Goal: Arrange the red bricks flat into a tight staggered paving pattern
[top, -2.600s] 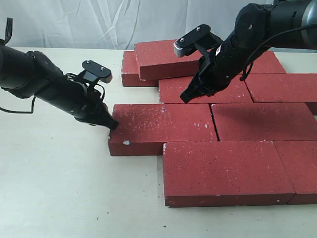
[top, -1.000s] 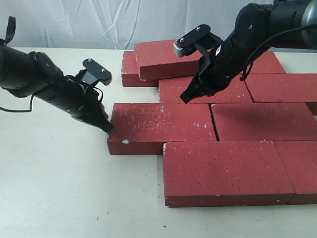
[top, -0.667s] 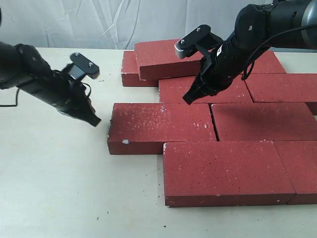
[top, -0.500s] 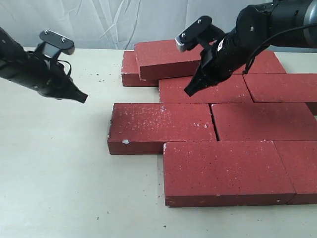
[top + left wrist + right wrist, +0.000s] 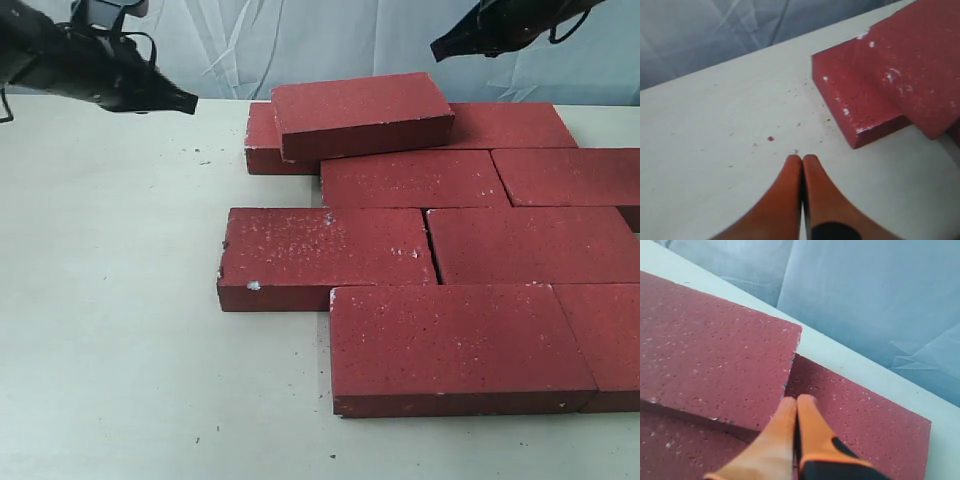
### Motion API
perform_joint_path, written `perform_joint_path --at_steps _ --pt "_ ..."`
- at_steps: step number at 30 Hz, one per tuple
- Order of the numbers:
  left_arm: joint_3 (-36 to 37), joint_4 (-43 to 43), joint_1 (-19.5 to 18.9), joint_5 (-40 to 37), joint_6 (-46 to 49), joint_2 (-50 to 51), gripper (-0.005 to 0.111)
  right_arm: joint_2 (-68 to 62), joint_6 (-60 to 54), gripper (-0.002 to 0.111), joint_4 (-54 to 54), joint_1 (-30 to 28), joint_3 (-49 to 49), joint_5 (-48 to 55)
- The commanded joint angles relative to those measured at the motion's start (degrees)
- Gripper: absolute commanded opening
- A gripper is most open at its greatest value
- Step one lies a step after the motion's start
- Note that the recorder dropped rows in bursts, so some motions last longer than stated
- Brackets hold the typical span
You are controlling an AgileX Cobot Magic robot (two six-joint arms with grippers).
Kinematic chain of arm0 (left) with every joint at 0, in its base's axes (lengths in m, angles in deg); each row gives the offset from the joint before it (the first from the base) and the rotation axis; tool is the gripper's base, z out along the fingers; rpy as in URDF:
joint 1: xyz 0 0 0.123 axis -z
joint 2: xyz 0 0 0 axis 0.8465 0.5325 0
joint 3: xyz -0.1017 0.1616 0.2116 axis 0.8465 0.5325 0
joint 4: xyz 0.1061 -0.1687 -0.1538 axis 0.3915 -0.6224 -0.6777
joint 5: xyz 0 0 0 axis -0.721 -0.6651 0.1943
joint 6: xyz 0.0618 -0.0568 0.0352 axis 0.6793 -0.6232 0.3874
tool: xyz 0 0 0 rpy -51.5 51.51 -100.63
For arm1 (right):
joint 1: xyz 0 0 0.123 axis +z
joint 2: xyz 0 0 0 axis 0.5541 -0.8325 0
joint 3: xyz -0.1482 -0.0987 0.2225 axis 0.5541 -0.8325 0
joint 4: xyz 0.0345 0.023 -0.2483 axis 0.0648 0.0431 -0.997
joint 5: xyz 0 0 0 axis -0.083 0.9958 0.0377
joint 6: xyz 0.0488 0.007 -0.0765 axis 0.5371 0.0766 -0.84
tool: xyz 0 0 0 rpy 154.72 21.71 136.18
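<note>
Several dark-red bricks [image 5: 330, 256] lie flat in staggered rows on the pale table [image 5: 110, 330]. One brick [image 5: 360, 112] rests tilted on top of the back row, overlapping two bricks beneath. My left gripper [image 5: 190, 103] is raised at the far left, shut and empty, well away from the bricks; its wrist view shows the orange fingers [image 5: 802, 159] pressed together above bare table near a brick corner [image 5: 860, 107]. My right gripper [image 5: 437, 50] is lifted high at the back right, shut and empty; its fingers [image 5: 792, 401] hover over the edge of the stacked brick [image 5: 710, 370].
A wrinkled white cloth backdrop [image 5: 260, 40] hangs behind the table. Small red crumbs [image 5: 771, 138] dot the table surface left of the bricks. The paving runs out of the exterior view on the right.
Both arms have lifted up and back from the bricks: the left gripper left the end of the middle-row brick, the right rose off the second row. That brick shifted slightly before release.
</note>
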Motion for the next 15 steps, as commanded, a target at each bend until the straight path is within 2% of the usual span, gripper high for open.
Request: perform_joint_path --at_steps 1,5,10,15 --pt "-8.81 -1.54 0.25 -10.81 0.1 5.45 0.0 -5.1 0.32 -0.001 1.51 -2.31 8.13 4.15" --pt "-14.43 -2.91 0.25 -14.68 -0.01 9.52 0.0 -9.79 0.32 -0.001 2.54 -3.51 15.01 8.56" --pt "-21.63 -4.02 0.25 -23.14 -0.01 14.9 0.0 -16.69 0.32 -0.001 1.96 -3.97 23.27 11.79" --pt "-26.59 -4.15 0.25 -24.59 -2.72 19.48 0.0 -22.44 0.32 -0.001 0.61 -3.97 30.27 13.83"
